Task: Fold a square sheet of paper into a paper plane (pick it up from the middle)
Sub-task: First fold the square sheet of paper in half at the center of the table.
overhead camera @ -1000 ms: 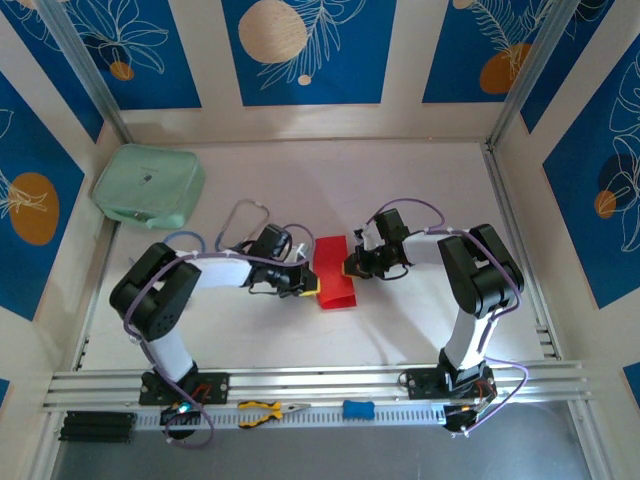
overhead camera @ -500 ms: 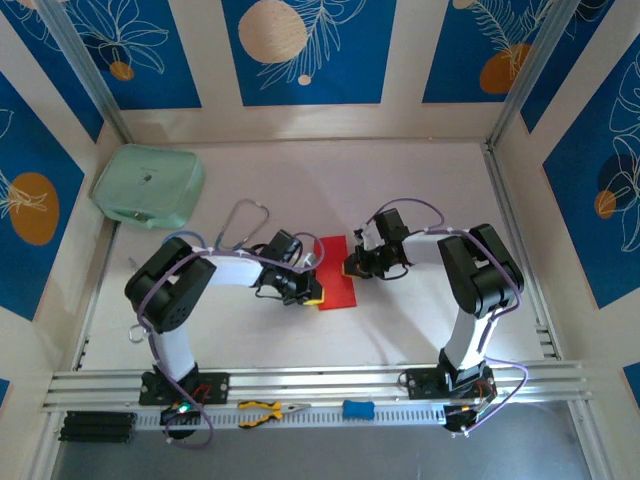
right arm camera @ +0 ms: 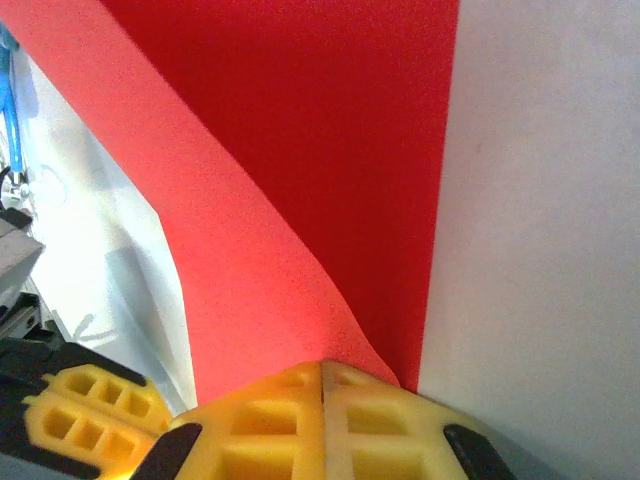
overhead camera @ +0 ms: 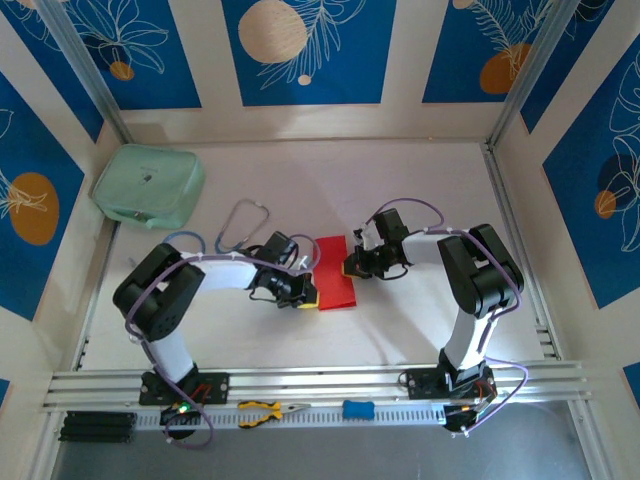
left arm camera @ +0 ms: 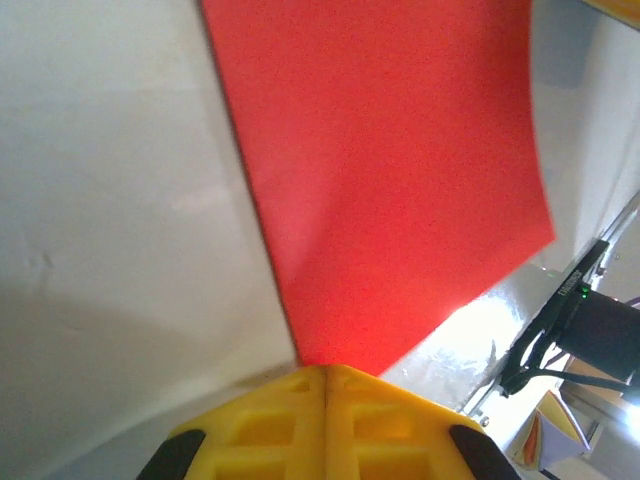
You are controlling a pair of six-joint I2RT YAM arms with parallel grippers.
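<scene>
The red sheet of paper (overhead camera: 337, 274), folded to a rectangle, is seen on the table (overhead camera: 420, 190) between both grippers. Its near left corner is pinched in the clenched jaws of the left gripper (overhead camera: 308, 297). Its right edge is raised and clamped by the closed right gripper (overhead camera: 350, 266).

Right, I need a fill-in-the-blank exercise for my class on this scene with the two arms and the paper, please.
1. The paper is ___ in colour.
2. The left hand and the right hand are both ___ on the paper.
3. The pouch lies in the far ___ corner of the table.
4. The fingers of each hand are ___ in colour.

Missing words: red; shut; left; yellow.
</scene>
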